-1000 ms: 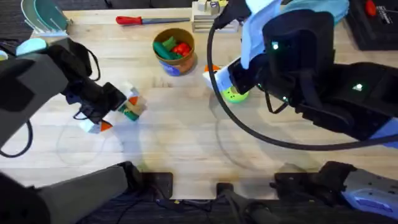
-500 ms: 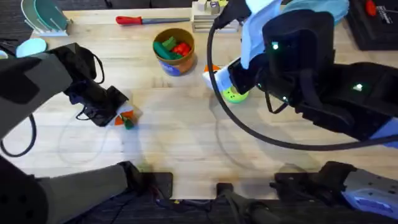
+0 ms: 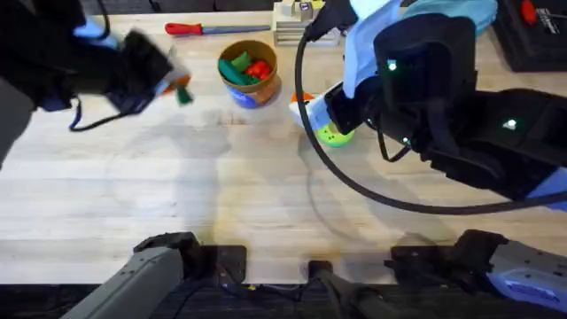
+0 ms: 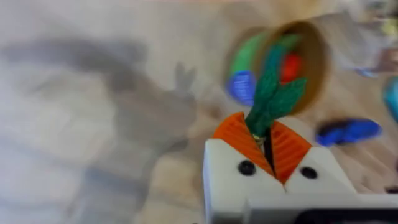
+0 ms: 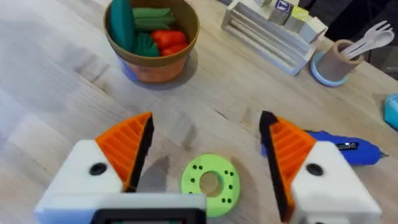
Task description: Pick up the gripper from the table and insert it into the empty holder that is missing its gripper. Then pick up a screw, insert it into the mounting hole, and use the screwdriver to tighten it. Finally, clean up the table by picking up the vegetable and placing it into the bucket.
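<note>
Pale wood counter runs out from the arm bases. Since a second ago the left hand has lifted off the counter and swung toward the bucket, pinching the green vegetable; I judge the drop is close. The right hand stays spread over the green disc. Beyond lies the screwdriver. No writing is legible.
</note>
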